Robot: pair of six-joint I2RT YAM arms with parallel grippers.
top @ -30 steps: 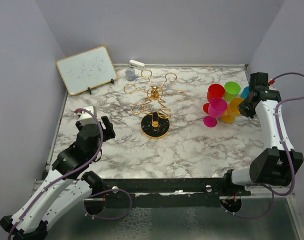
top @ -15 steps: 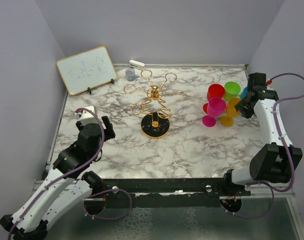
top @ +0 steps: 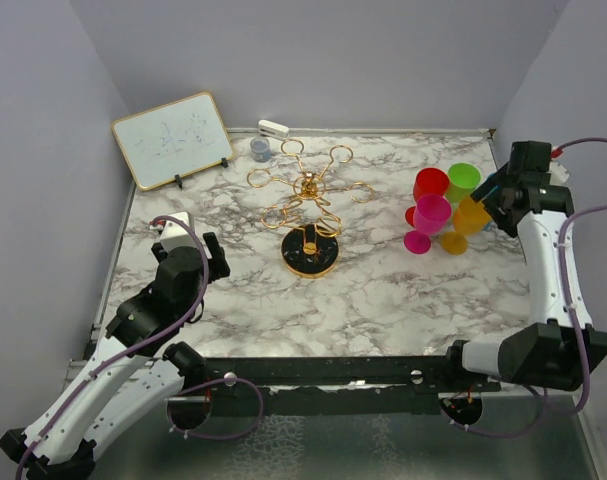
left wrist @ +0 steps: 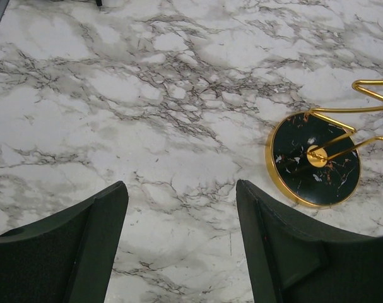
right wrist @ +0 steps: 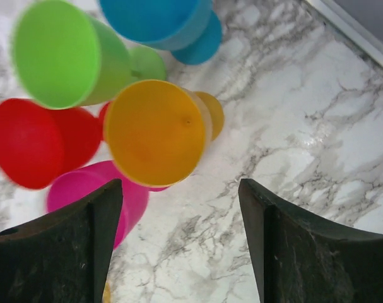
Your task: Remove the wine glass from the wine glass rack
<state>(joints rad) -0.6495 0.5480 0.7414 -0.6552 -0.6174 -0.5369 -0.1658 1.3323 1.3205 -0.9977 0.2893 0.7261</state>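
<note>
Gold wire rack (top: pixel 308 205) stands mid-table on its round black base, towards the back of the marble table (top: pixel 383 300). From the left wrist camera only the base and a couple of wire arms show at the right edge. Glasses are in a tight cluster on the marble at the right side, well apart from the rack: red glass (top: pixel 430 184), green glass (top: pixel 463 180), pink glass (top: pixel 433 214), orange glass (top: pixel 471 215), and a blue glass (right wrist: pixel 156 19) at the back, mostly hidden behind the arm in the top view. Right gripper (right wrist: pixel 178 186) hangs over that cluster with its fingers spread wide, nothing between them. The orange glass sits just past the fingertips, mouth facing the camera, and looks free of both fingers. Whether it stands straight or leans on the pink one is hard to call from these angles. Left gripper (left wrist: pixel 182 189) is high over bare marble near the left side, fingers apart, holding nothing, rack base just beside its right finger. Whiteboard (top: pixel 173 140) leans at the back left, with a small grey-blue cup (top: pixel 260 149) near it.
</note>
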